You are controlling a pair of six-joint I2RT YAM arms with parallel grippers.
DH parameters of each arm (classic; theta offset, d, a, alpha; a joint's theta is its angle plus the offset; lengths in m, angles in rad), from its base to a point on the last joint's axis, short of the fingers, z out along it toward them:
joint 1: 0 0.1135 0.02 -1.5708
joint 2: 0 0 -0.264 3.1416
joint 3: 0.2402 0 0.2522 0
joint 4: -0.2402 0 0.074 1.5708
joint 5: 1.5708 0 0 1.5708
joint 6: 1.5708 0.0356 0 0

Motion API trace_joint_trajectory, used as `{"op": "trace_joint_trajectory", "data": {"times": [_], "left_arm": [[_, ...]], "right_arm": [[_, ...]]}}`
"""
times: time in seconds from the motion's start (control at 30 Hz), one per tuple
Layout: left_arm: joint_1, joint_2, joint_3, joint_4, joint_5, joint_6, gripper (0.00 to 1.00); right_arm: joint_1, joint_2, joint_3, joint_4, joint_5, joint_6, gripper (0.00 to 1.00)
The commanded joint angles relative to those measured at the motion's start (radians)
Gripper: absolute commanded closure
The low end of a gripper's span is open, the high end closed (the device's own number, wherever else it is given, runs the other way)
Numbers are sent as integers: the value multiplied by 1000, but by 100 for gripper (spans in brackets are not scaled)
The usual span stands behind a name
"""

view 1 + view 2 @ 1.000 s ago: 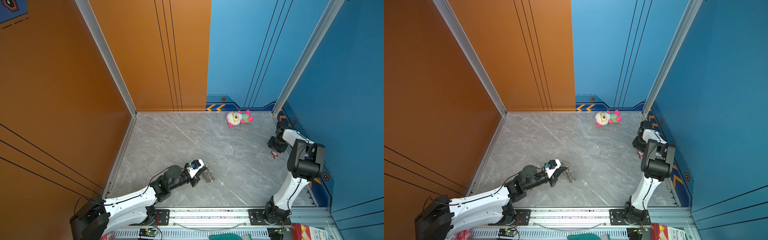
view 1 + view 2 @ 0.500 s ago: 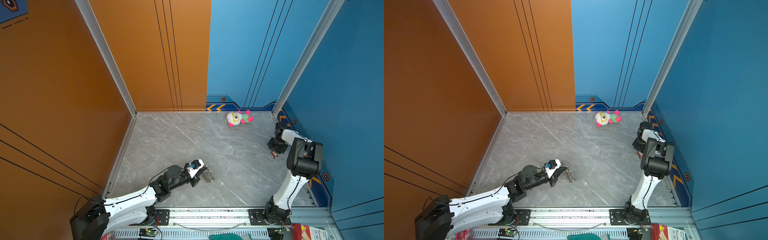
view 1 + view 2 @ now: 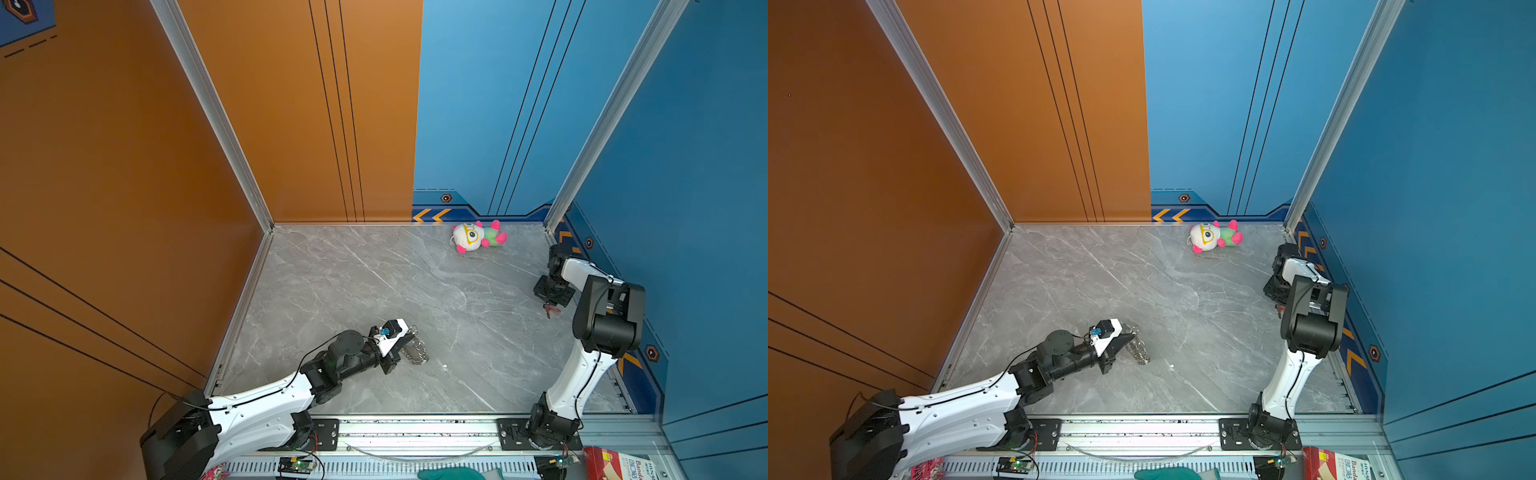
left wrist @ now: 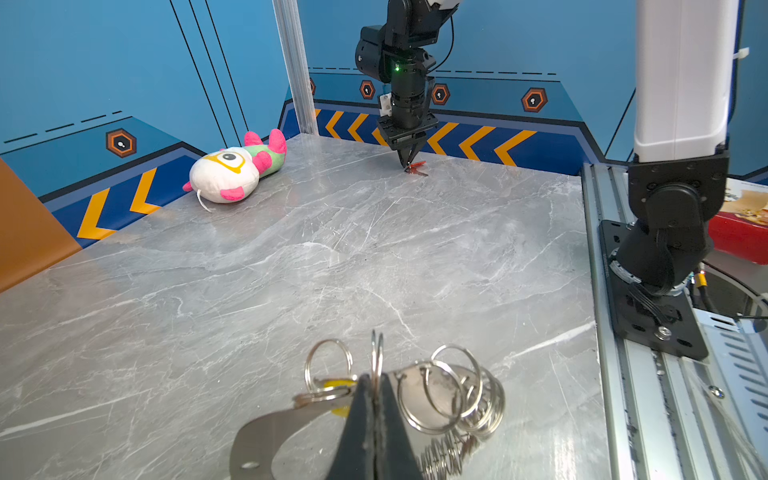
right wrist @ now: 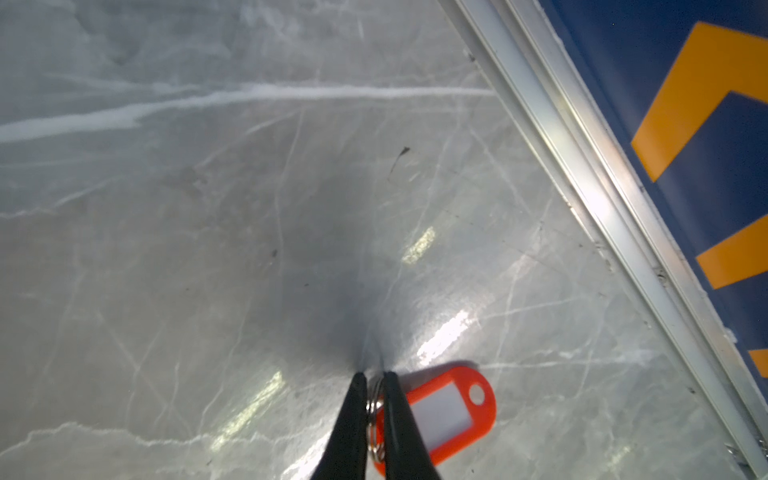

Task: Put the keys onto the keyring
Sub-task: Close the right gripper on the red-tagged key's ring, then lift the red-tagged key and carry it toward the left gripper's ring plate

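My left gripper (image 4: 376, 379) is shut on one upright wire ring of the keyring (image 4: 440, 399), a flat grey metal loop edged with silver rings held up above the marble floor near the front (image 3: 415, 354). A yellow key head (image 4: 338, 383) peeks out beside the left finger among the rings. At the right wall, my right gripper (image 5: 372, 377) points down at the floor, shut on the small split ring of the red-orange key (image 5: 451, 409), which lies flat. In both top views that key (image 3: 552, 310) shows just under the right gripper (image 3: 550, 302).
A white, green and pink plush toy (image 3: 478, 237) lies at the back wall. The blue right wall and its metal sill (image 5: 590, 199) run close beside the red-orange key. The arms' rail (image 3: 415, 432) runs along the front, with a red box (image 3: 615, 463) beyond it.
The right gripper's jaws have closed onto the red-orange key's ring, and its wrist shifted slightly along the right wall. The left arm and the keyring have not moved.
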Motion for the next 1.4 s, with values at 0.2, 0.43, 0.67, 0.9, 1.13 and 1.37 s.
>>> {"op": "trace_joint_trajectory", "data": {"times": [0.2, 0.43, 0.67, 0.9, 1.13, 1.37], "left_arm": [[-5, 2, 11, 40, 19, -1, 100], [-5, -8, 10, 40, 4, -1, 100], [10, -90, 29, -58, 33, -7, 100], [19, -87, 87, -181, 134, 26, 100], [47, -42, 122, -201, 255, 24, 100], [83, -3, 150, -202, 393, 27, 100]], "right_arm": [[53, -72, -36, -43, 89, -19, 96], [125, -208, -66, -59, 69, -82, 100], [359, -400, -123, -6, -120, -229, 100], [662, -638, -289, 210, -305, -355, 100], [809, -795, -426, 324, -495, -473, 100], [911, -942, -677, 591, -698, -669, 100]]}}
